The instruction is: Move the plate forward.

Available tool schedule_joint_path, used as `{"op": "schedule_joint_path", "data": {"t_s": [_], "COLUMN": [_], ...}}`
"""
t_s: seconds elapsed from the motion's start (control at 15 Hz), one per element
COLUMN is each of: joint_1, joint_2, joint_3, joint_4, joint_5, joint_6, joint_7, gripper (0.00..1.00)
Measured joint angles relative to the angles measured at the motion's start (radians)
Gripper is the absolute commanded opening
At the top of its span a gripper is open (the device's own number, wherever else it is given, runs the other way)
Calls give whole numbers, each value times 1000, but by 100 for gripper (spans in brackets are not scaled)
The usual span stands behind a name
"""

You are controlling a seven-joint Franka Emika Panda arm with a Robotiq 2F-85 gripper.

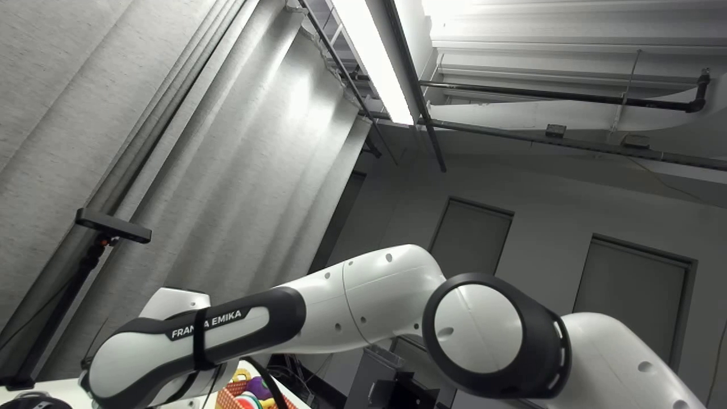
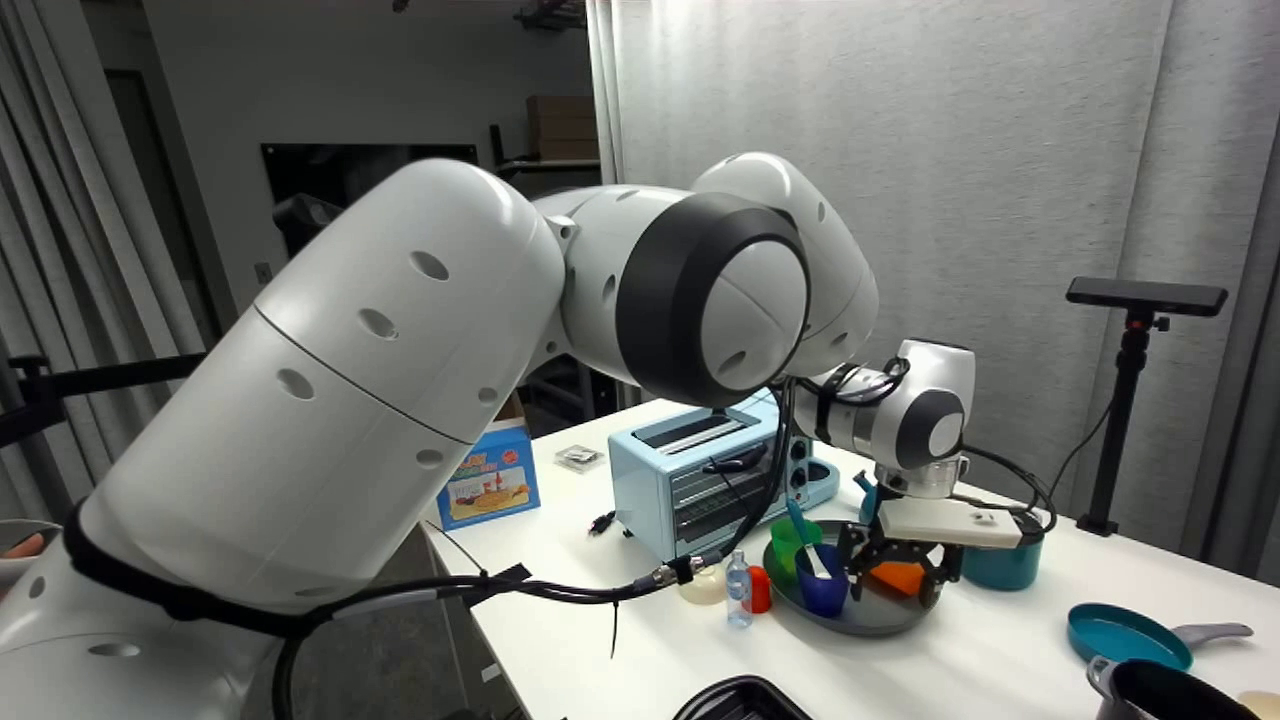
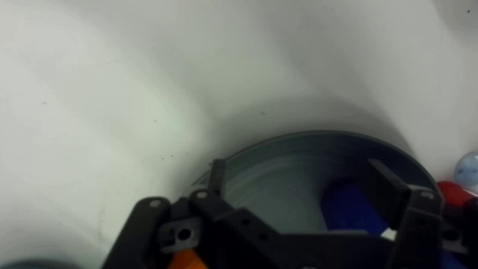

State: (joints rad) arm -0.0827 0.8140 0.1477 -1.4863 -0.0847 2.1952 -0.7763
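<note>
Beneath the spread gripper lies the gray plate.

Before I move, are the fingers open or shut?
Open: in the wrist view, the fingers stand apart, with plate and blue cup visible between them.

Grey curtains, bright ceiling light

Exterior views share arm; wrist view looks down, near plate.
</note>
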Motion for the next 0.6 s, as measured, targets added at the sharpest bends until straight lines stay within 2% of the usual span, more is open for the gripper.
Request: {"op": "schedule_joint_path", "data": {"t_s": [0.07, 0.13, 0.6], "joint_1": [0, 0, 2], "joint_2": [3, 5, 29], "joint_3": [-1, -2, -1], "joint_4": [1, 2, 29], "joint_5": [0, 0, 0], "joint_6": [0, 0, 0], "joint_7": [-2, -4, -23], "gripper": [71, 64, 10]}}
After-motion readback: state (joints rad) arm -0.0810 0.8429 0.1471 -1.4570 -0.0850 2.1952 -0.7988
